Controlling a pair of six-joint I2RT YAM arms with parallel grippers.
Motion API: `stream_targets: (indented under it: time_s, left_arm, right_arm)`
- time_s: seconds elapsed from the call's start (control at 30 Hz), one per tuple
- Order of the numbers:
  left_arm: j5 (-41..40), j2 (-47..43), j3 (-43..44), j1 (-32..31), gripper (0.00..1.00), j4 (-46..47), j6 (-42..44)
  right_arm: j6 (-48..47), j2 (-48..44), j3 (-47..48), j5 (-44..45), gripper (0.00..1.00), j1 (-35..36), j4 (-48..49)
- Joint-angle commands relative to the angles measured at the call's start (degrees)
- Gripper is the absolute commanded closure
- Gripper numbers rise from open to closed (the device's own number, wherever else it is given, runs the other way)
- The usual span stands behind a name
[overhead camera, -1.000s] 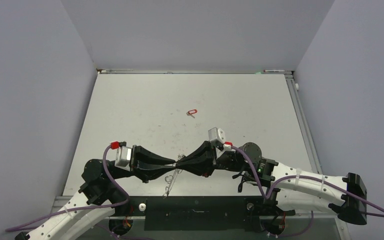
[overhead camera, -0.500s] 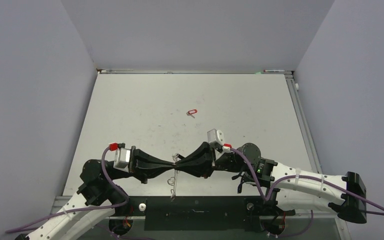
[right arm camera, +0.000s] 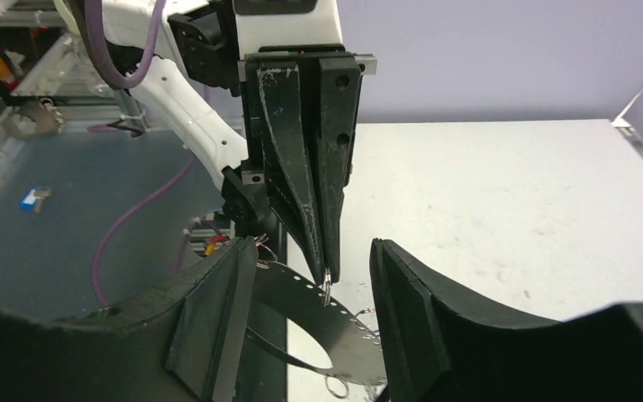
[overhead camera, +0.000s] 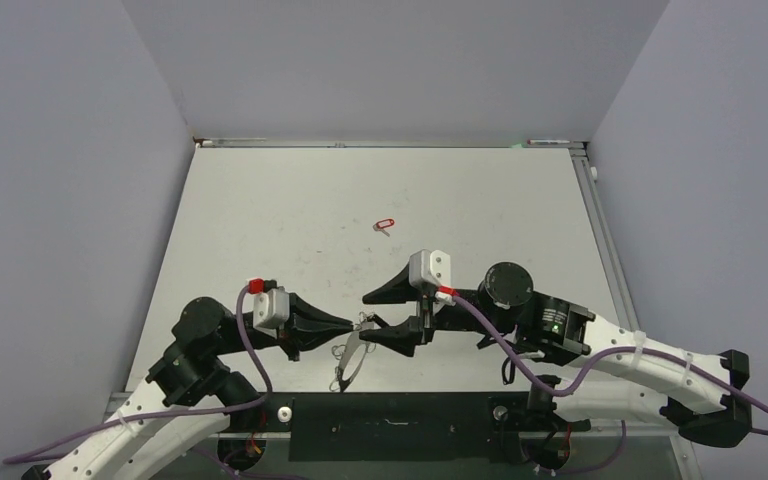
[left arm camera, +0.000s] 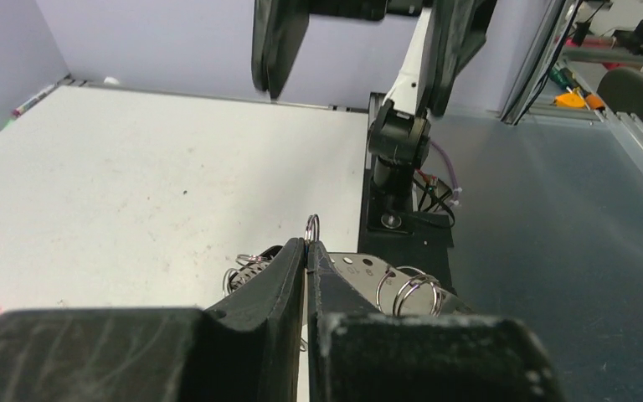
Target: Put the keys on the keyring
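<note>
1. The bench (overhead camera: 260,220) is a pale off-white slab, lightly scuffed and specked, and it forms the floor of a booth.
2. 3 plain lilac-grey walls (overhead camera: 60,150) close the booth at the left, the back and the right.
3. A metal rail (overhead camera: 600,230) runs along the bench's right edge, and a black strip (overhead camera: 390,425) lies at the near edge between the 2 arm bases.
4. In the wrist views, a dark blue-grey sheet (left arm camera: 552,218) lies past that near edge.
5. The red-tagged key (overhead camera: 385,224) lies alone near the middle of the bench, well apart from both arms.
6. The keyring (right arm camera: 339,322) hangs over the near part of the bench from the left gripper (overhead camera: 352,325). That gripper's jaws are pressed closed on 1 wire loop (left arm camera: 311,227) of its rim.
7. The right gripper (overhead camera: 369,317) faces it tip to tip. Its jaws are spread wide on either side of the hoop and clamp nothing.
</note>
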Motion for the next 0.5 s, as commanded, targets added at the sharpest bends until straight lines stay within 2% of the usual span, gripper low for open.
stream_targets:
  time_s: [0.0, 0.2, 0.3, 0.47]
  left_arm:
    - [1.29, 2.46, 6.41, -0.09, 1.00, -8.25, 6.81]
    - [0.66, 4.05, 9.51, -0.66, 1.00, -13.86, 9.33]
    - [0.90, 4.63, 10.17, -0.67, 1.00, -15.49, 11.90]
    - [-0.02, 6.47, 11.95, -0.66, 1.00, -18.41, 13.82]
  right_arm:
    - [-9.13, 0.76, 8.62, 2.62, 0.48, 0.09, -17.39]
    - [-12.92, 4.69, 14.62, 3.53, 0.56, 0.10, -28.97]
    - [-13.62, 6.26, 15.97, 4.12, 0.61, 0.07, -30.43]
    - [-14.26, 8.93, 17.27, 3.41, 0.63, 0.10, -31.24]
